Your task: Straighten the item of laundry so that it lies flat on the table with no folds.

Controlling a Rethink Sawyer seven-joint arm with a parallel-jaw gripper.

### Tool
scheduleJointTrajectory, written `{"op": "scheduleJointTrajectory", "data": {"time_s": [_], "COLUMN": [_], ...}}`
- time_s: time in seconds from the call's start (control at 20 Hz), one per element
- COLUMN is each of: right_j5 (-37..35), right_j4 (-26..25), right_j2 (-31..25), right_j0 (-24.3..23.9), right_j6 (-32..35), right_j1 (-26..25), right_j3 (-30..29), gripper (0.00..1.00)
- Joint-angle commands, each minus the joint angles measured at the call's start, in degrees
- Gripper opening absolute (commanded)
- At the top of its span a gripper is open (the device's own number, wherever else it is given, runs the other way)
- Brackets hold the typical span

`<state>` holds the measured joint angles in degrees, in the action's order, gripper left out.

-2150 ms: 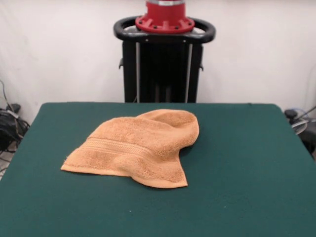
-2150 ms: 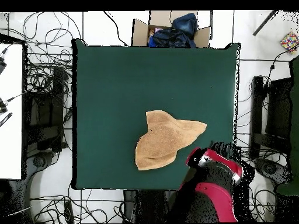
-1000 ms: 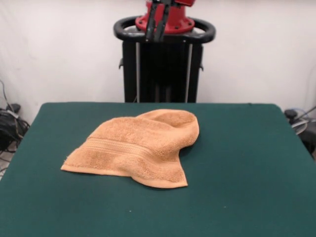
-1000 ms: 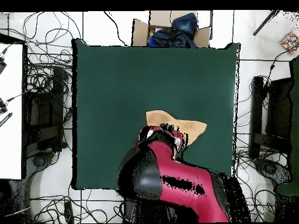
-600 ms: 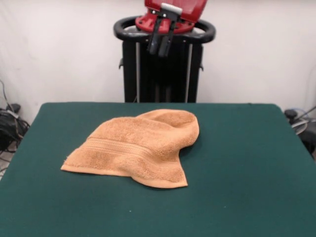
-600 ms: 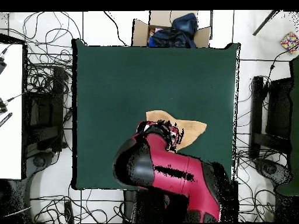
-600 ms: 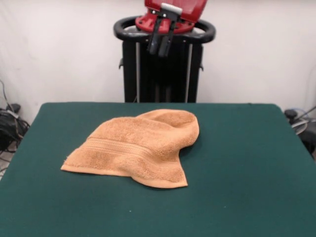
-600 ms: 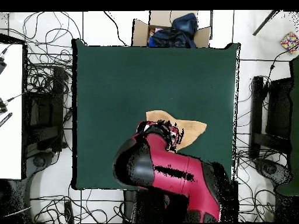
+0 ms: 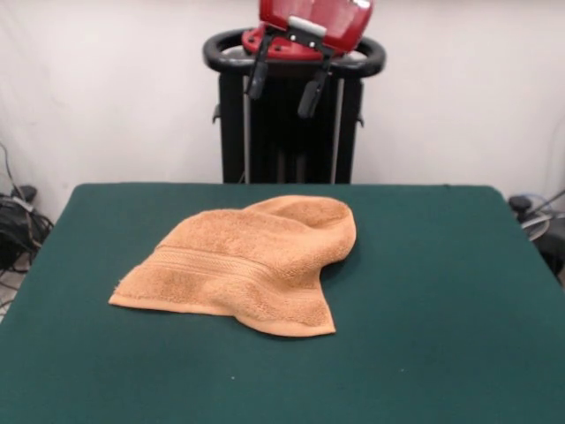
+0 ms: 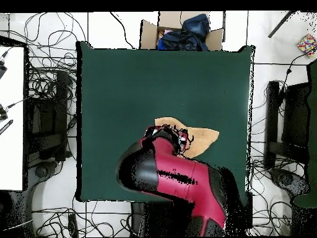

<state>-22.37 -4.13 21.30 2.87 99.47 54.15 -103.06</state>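
The orange-tan towel (image 9: pixel 247 265) lies crumpled on the green table (image 9: pixel 441 291), left of the middle. Its far end is bunched into a rounded hump, and a stripe band runs across the near part. My gripper (image 9: pixel 284 87) hangs high above the table, well above the towel. It is open and empty, with its two black fingers (image 9: pixel 258 79) spread apart. In the overhead view the red arm (image 10: pixel 179 180) covers most of the towel, and only the towel's upper edge and right corner (image 10: pixel 203 136) show on the table (image 10: pixel 136 87).
The black pedestal (image 9: pixel 291 132) stands behind the table's far edge. A cardboard box holding dark cloth (image 10: pixel 182 32) sits beyond the opposite edge. Cables lie on the floor around the table (image 10: pixel 49 87), and a white surface (image 10: pixel 11 118) is at the left.
The arm has swung over the towel in the overhead view. The gripper has dropped further into the front view with its fingers now spread. The towel has not moved.
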Motion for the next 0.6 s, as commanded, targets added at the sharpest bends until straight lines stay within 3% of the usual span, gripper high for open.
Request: {"op": "scheduleJointTrajectory", "data": {"time_s": [0.05, 0.3, 0.6], "right_j5": [-18.4, -23.7, -21.6], "right_j4": [2.5, 3.5, 6.5], "right_j2": [7.7, 9.6, 8.7], "right_j0": [7.0, 9.9, 11.3], "right_j6": [19.7, 22.0, 25.0], "right_j1": [-7.9, -10.8, -13.8], "right_j3": [11.4, 15.6, 18.3], "gripper": [1.0, 1.0, 1.0]}}
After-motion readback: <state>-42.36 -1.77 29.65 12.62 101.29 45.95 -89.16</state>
